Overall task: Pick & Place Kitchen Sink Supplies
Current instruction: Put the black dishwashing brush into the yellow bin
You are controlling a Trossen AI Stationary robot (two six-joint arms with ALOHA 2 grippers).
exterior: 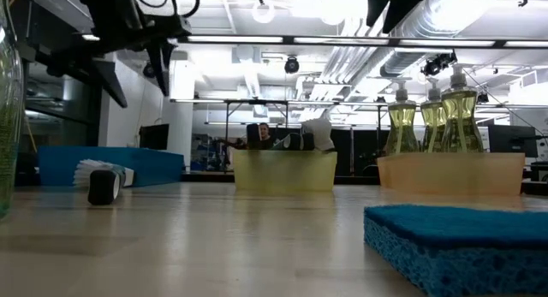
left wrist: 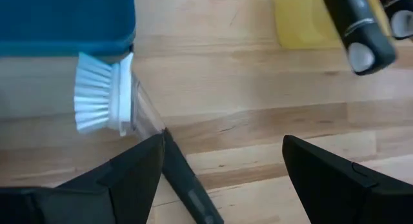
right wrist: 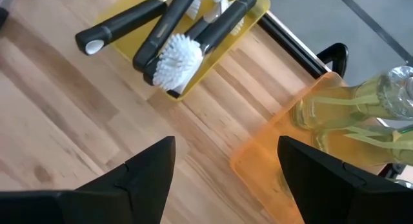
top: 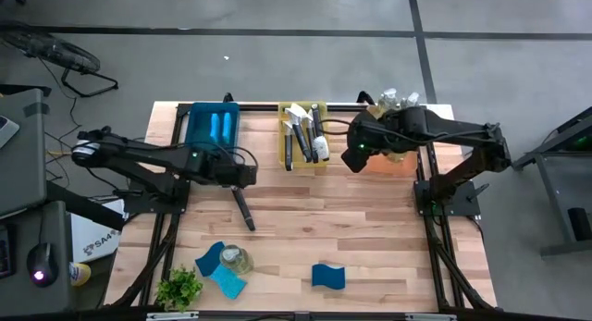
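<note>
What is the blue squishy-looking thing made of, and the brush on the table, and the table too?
The blue sponge looks like soft foam: its side is rough and full of tiny pores. The loose dish brush seems plastic, with a smooth black handle and stiff white bristles. The table looks like pale wood: you can see planks and grain lines.

- I can make out only one bit of lettering: dark characters on a white sheet or bag [top: 96,238] lying off the table's left edge, below my left arm in the high view. They look like "SM", though I cannot read them with any certainty.
- I find nothing legible on the bins, brushes, bottles or sponges in any of my views.
</note>
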